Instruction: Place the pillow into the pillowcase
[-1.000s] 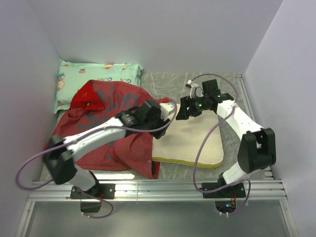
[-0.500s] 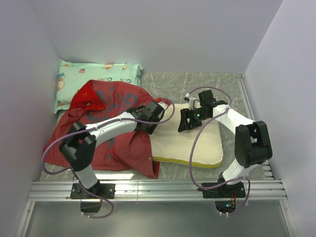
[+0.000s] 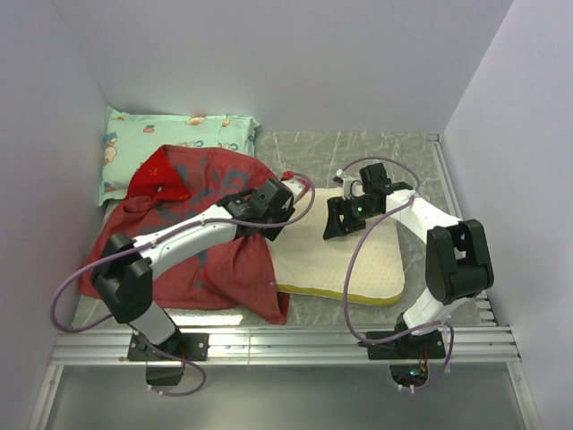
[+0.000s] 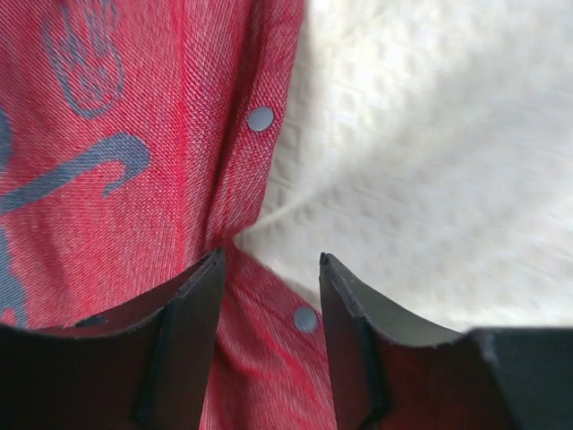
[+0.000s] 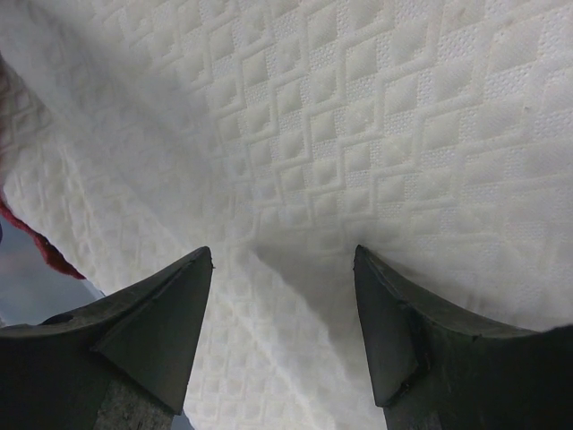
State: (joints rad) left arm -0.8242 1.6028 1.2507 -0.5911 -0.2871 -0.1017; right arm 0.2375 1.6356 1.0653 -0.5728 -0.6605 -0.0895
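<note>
The cream-white pillow [image 3: 358, 260] lies flat on the table right of centre, its left part under the red pillowcase [image 3: 197, 224]. The pillowcase lies crumpled at the left, dull side with grey blotches up. My left gripper [image 3: 277, 208] sits at the pillowcase's mouth. In the left wrist view its jaws [image 4: 269, 260] are apart, straddling the snap-studded red hem [image 4: 260, 116] where it meets the pillow [image 4: 430, 161]. My right gripper [image 3: 333, 224] is open and pressed down on the pillow's back middle part. A raised fold of dimpled fabric [image 5: 358, 107] lies between its fingertips [image 5: 284, 255].
A mint-green pillow [image 3: 170, 134] with cartoon prints lies at the back left, partly under the pillowcase. White walls close in the left, back and right. A metal rail [image 3: 286, 340] runs along the near edge. Cables loop over both arms.
My left gripper has pulled back leftward from over the pillow to the pillowcase's hem. My right gripper came down and toward me onto the pillow, then held still.
</note>
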